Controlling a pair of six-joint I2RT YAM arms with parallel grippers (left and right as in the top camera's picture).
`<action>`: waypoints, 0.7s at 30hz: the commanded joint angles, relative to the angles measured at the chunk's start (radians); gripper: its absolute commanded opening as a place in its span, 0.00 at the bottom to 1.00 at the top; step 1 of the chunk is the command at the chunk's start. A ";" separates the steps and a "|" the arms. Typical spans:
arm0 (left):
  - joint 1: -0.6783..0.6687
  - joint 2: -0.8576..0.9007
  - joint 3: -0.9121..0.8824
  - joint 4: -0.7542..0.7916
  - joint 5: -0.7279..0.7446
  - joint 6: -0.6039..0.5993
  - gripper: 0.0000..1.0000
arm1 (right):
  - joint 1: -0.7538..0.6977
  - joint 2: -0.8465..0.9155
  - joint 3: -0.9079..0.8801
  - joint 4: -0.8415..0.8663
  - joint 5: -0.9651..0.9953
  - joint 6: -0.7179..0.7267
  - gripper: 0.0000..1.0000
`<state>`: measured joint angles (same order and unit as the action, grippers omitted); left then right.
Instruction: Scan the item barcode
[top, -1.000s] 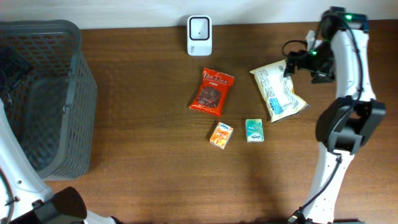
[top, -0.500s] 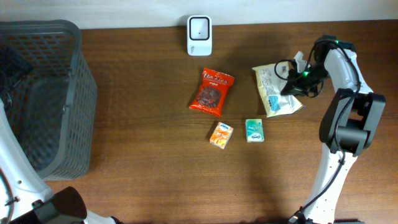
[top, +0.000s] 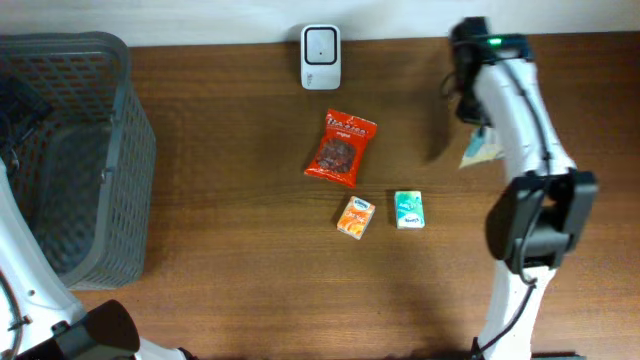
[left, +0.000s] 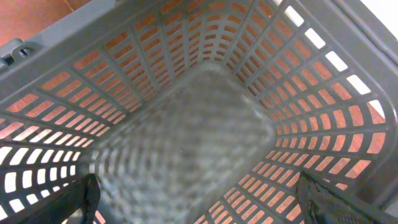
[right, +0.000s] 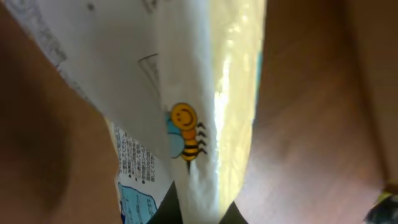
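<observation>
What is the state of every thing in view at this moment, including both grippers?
Right gripper: shut on the bee-print snack bag.
Bee-print snack bag: held, hanging from that gripper.
Left gripper: open, holding nothing, above the grey basket.
Grey basket: upright, opening upward.
Barcode scanner: standing, untouched.
Red snack bag: lying flat, untouched.
Orange packet: lying flat.
Green packet: lying flat.
</observation>
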<state>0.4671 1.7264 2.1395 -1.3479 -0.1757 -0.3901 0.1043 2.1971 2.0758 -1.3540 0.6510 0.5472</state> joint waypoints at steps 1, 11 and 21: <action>0.003 0.001 0.004 -0.001 -0.004 -0.010 0.99 | 0.139 0.072 -0.002 0.017 0.294 0.113 0.04; 0.003 0.001 0.004 -0.001 -0.004 -0.010 0.99 | 0.466 0.259 -0.001 0.027 0.282 0.113 0.32; 0.003 0.001 0.004 -0.001 -0.004 -0.010 0.99 | 0.452 0.255 0.424 -0.119 -0.209 -0.186 0.82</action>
<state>0.4671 1.7264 2.1395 -1.3479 -0.1761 -0.3901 0.6262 2.4565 2.3787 -1.4258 0.5880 0.5434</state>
